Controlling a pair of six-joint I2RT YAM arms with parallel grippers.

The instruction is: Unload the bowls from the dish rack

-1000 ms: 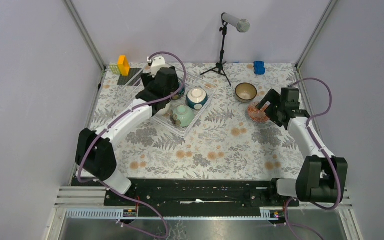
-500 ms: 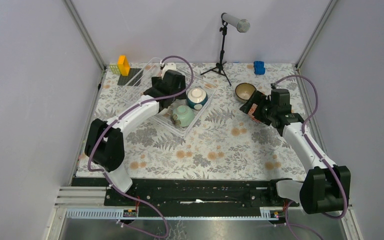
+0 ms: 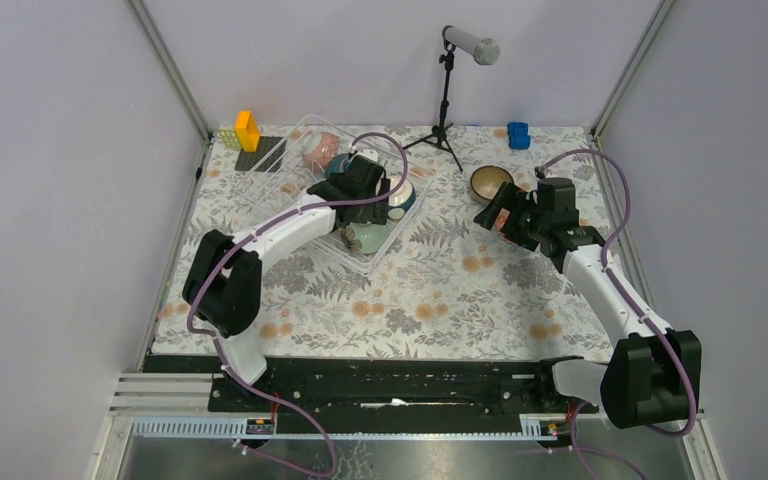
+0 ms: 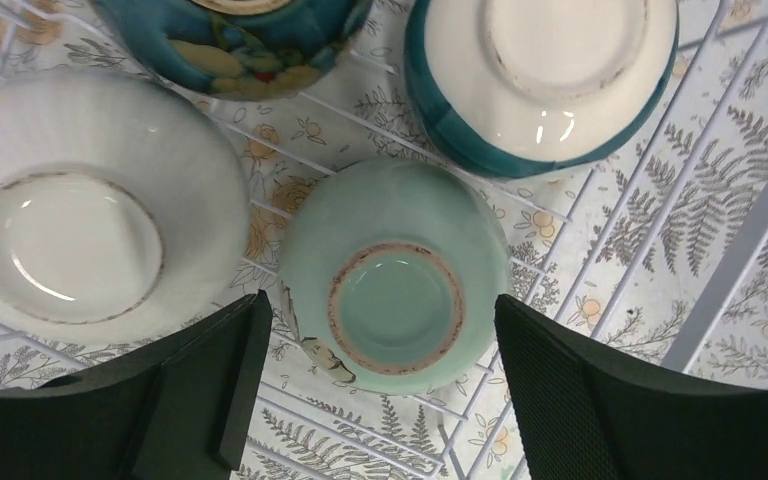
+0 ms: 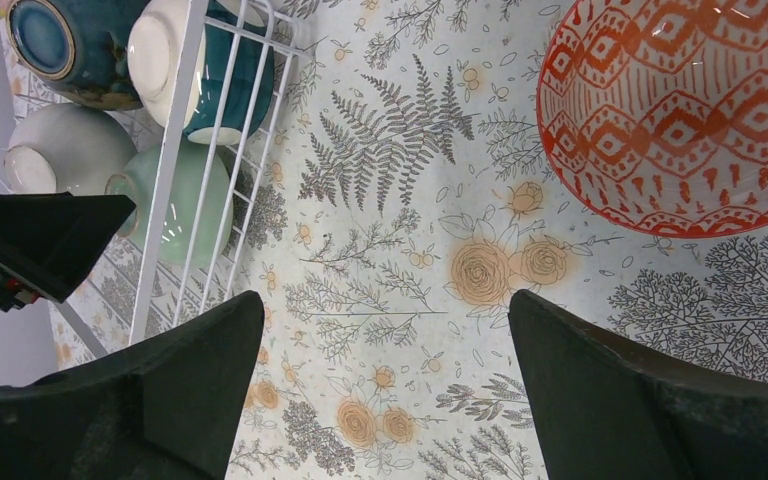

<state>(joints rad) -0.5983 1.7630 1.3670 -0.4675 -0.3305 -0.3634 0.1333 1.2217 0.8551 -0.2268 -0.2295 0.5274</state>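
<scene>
1. The left arm has swung from the far end of the clear plastic dish rack (image 3: 282, 172) to its near right. The left gripper (image 4: 380, 320) now straddles the upturned pale green ceramic bowl (image 4: 392, 275), jaws spread.
2. The pink bowl (image 3: 317, 150), hidden a second ago under that arm, now shows.
3. The right gripper (image 5: 385, 300) has shifted left, leaving the red-patterned bowl (image 5: 680, 110) on the table.

Pale green bowl (image 4: 392, 275) sits upturned in clear dish rack (image 3: 365, 263); red-patterned bowl (image 5: 690, 110) outside.

pale green bowl (image 4: 392, 295), brown-ringed foot; white bowl (image 4: 80, 240), fine ribbing; dark teal bowl (image 4: 545, 75), cream base; blue bowl (image 4: 230, 35), yellow fruit-and-leaf motif; red-and-white bowl (image 5: 695, 110), diamond lattice; table cover (image 5: 410, 260), white with grey ferns, orange roses.
</scene>
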